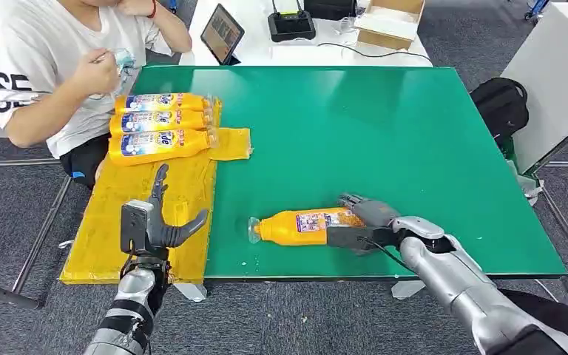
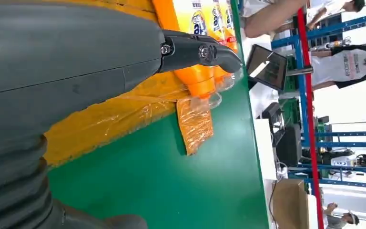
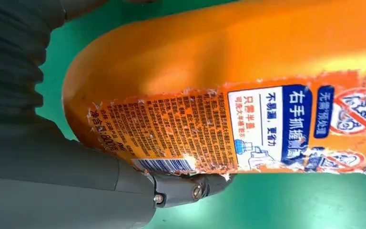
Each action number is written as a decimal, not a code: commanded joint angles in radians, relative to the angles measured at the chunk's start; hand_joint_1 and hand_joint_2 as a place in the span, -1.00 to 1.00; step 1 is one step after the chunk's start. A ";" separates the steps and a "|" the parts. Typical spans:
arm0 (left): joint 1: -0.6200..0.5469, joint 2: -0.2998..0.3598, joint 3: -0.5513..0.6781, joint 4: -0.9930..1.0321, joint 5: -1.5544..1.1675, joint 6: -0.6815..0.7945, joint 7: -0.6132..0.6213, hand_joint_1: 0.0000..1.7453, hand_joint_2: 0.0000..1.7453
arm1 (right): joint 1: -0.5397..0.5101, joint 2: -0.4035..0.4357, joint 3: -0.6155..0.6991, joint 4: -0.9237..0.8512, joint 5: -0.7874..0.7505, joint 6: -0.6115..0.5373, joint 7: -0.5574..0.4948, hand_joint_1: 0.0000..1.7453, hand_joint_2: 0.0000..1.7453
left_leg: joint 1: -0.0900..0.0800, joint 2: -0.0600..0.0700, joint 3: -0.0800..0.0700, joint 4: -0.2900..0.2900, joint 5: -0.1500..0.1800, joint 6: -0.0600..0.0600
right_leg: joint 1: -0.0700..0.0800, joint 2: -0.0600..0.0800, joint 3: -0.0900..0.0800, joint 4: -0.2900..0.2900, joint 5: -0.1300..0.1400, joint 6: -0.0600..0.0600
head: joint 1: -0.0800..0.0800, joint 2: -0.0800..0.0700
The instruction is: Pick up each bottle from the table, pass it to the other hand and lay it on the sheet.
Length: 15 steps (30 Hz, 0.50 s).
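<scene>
Right hand (image 1: 366,222) is open around the base of the bottle (image 1: 303,226) lying on the table (image 1: 414,148), long axis 3-to-9 o'clock, cap toward the empty, spread left hand (image 1: 151,222) over the sheet (image 1: 103,237).

In the right wrist view the orange bottle (image 3: 228,95) runs off the picture's edges, so its neck and cap are cut away, and the small print on its torn label (image 3: 171,133) is too fine to read. The right hand (image 1: 362,222) covers that bottle's base in the head view, hiding how far the fingers reach round it. The left hand's (image 2: 66,81) grey cover hides part of the yellow sheet (image 2: 109,119) and the lower bodies of the three laid bottles (image 2: 195,28).
</scene>
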 commanded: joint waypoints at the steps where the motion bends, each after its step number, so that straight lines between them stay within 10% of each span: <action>1: -0.048 0.000 -0.017 0.080 0.007 0.002 0.013 -1.00 1.00 | 0.025 0.085 0.039 0.115 -0.004 -0.092 -0.019 -0.42 1.00 | 0.001 0.001 0.007 -0.002 -0.001 0.001 | 0.002 0.000 0.007 -0.003 -0.001 -0.004 | 0.000 0.000; 2: -0.046 0.000 -0.017 0.079 0.007 0.003 0.013 -1.00 1.00 | 0.035 0.089 0.031 0.108 -0.003 -0.102 -0.022 0.10 1.00 | 0.001 0.001 0.006 -0.002 -0.001 0.000 | 0.002 0.000 0.006 -0.002 -0.001 -0.003 | 0.000 0.000; 7: -0.046 0.003 -0.010 0.080 0.010 0.005 0.014 -1.00 1.00 | 0.086 0.110 -0.029 0.065 -0.001 -0.148 -0.041 0.94 1.00 | 0.001 0.004 0.007 -0.002 -0.002 0.000 | 0.002 0.001 0.005 -0.002 -0.001 -0.004 | 0.000 0.000; 15: -0.052 0.002 -0.014 0.087 0.004 0.004 0.012 -1.00 1.00 | 0.114 0.136 -0.089 0.051 0.011 -0.167 -0.053 0.82 1.00 | 0.002 0.004 0.007 -0.002 -0.001 0.001 | 0.002 0.002 0.006 -0.002 -0.001 -0.004 | 0.000 0.000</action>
